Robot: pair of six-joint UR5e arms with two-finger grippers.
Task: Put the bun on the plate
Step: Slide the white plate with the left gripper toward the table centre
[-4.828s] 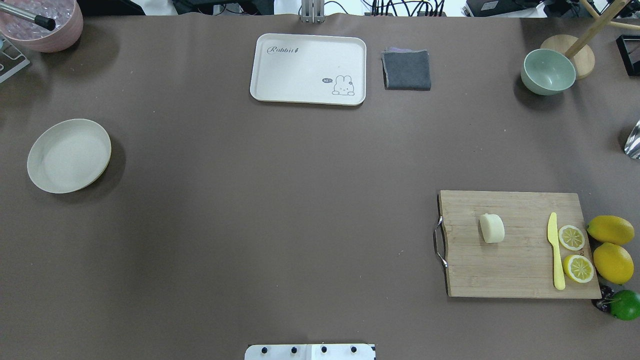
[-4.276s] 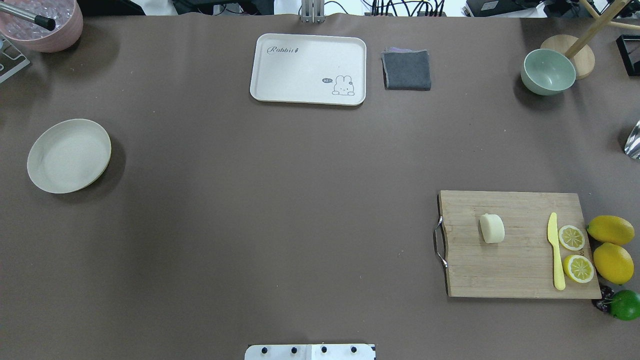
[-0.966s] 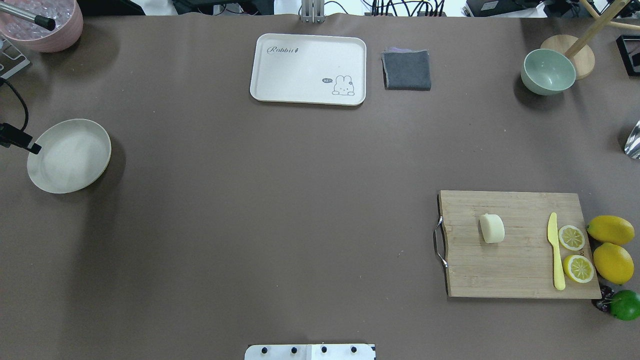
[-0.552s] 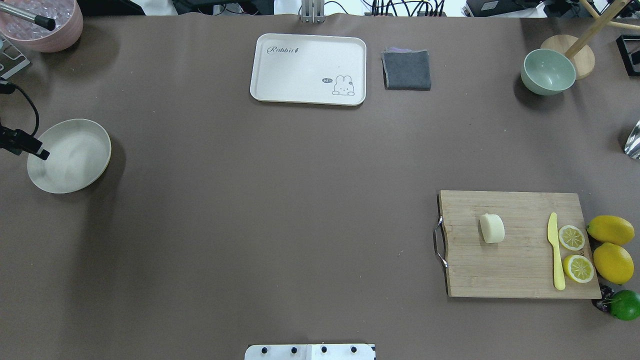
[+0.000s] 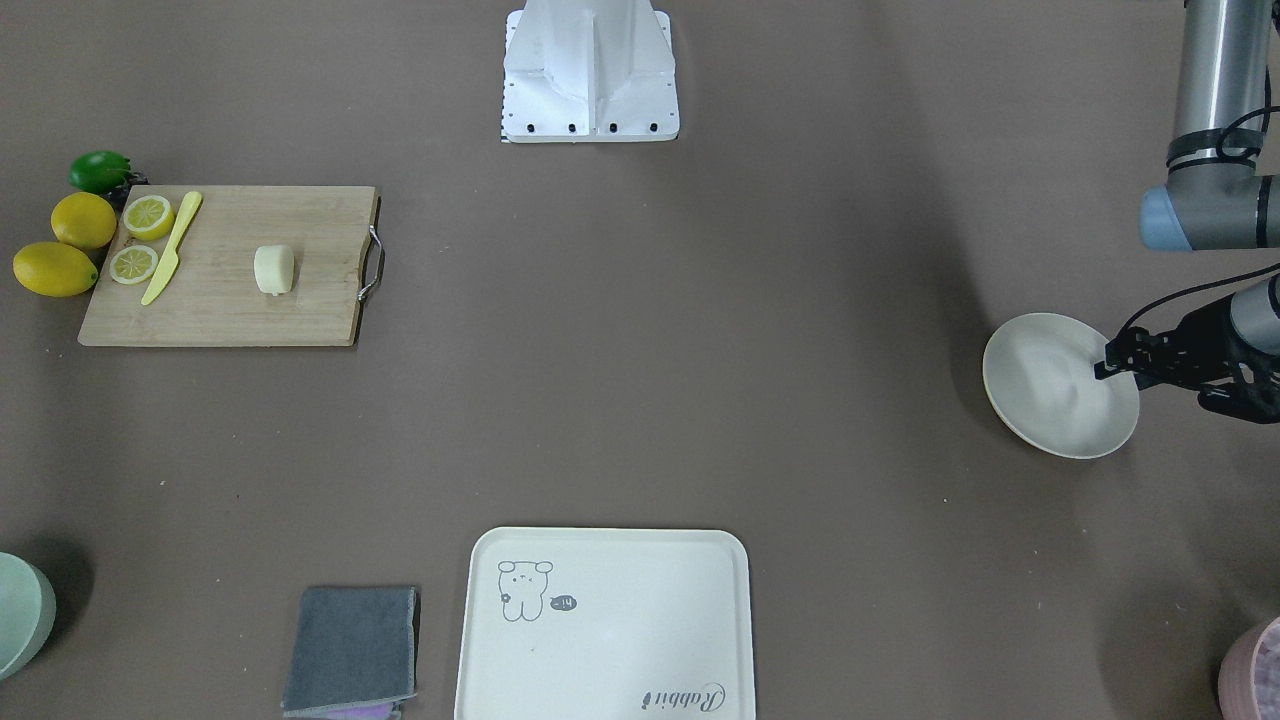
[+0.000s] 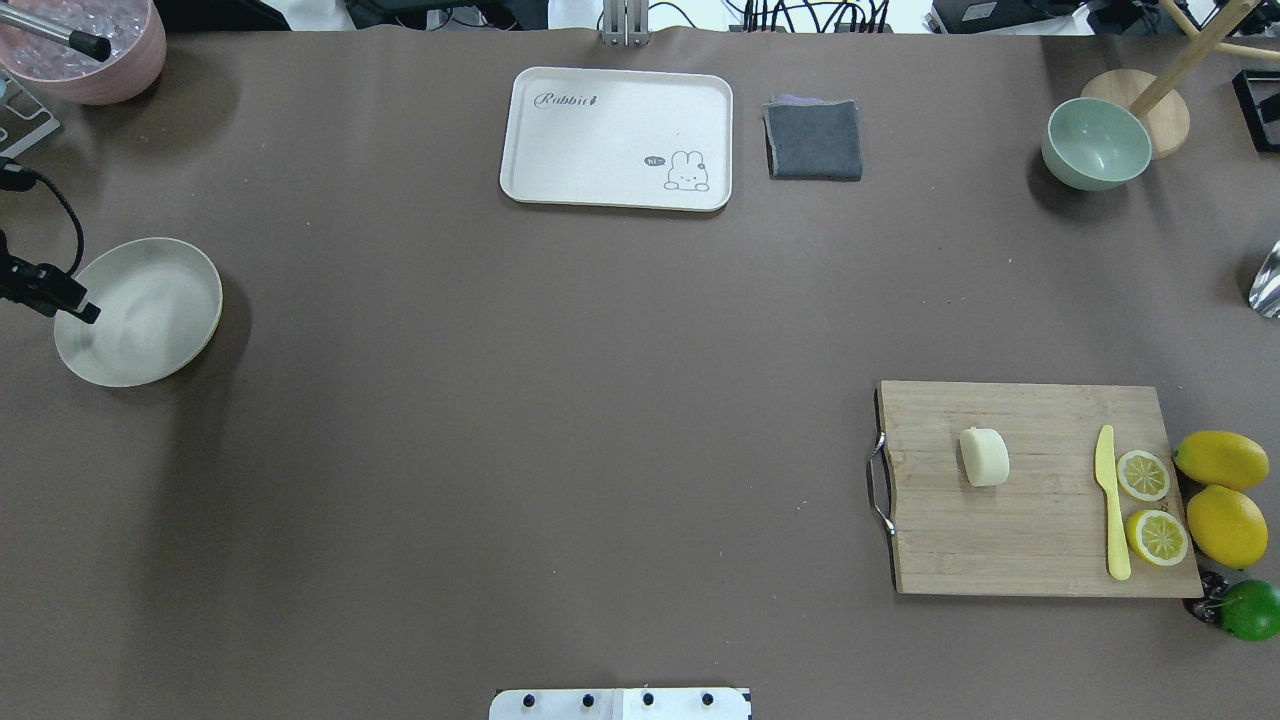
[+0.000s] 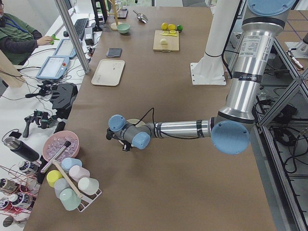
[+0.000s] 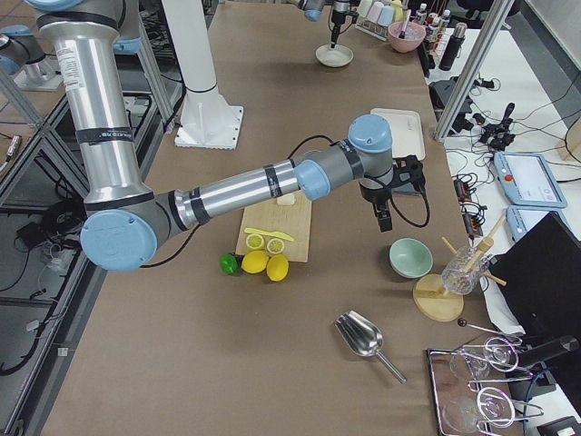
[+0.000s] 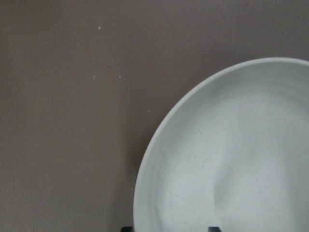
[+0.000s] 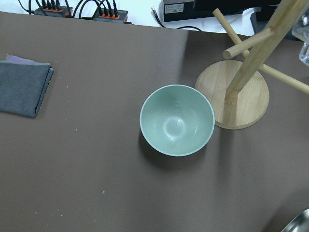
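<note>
The bun (image 6: 985,457), a small cream lump, lies on the wooden cutting board (image 6: 1000,545) at the right; it also shows in the front view (image 5: 273,270). The round off-white plate (image 6: 150,330) sits alone at the far left, and its bare floor fills much of the left wrist view (image 9: 231,159). My left gripper (image 6: 86,312) hangs over the plate's outer rim (image 5: 1050,440), half open and closing, with the rim between its fingers. My right gripper (image 8: 381,213) shows only in the right side view, above the table near the green bowl (image 10: 176,120); whether it is open, I cannot tell.
On the board lie a yellow knife (image 6: 1110,500) and two lemon halves (image 6: 1142,475); whole lemons (image 6: 1222,458) and a lime (image 6: 1250,609) sit beside it. A rabbit tray (image 6: 615,135), grey cloth (image 6: 813,140) and wooden stand (image 6: 1165,120) line the far edge. A pink bowl (image 6: 85,50) stands far left.
The left gripper has come in from the left edge and now reaches over the plate's rim. The bun and the plate have not moved.
</note>
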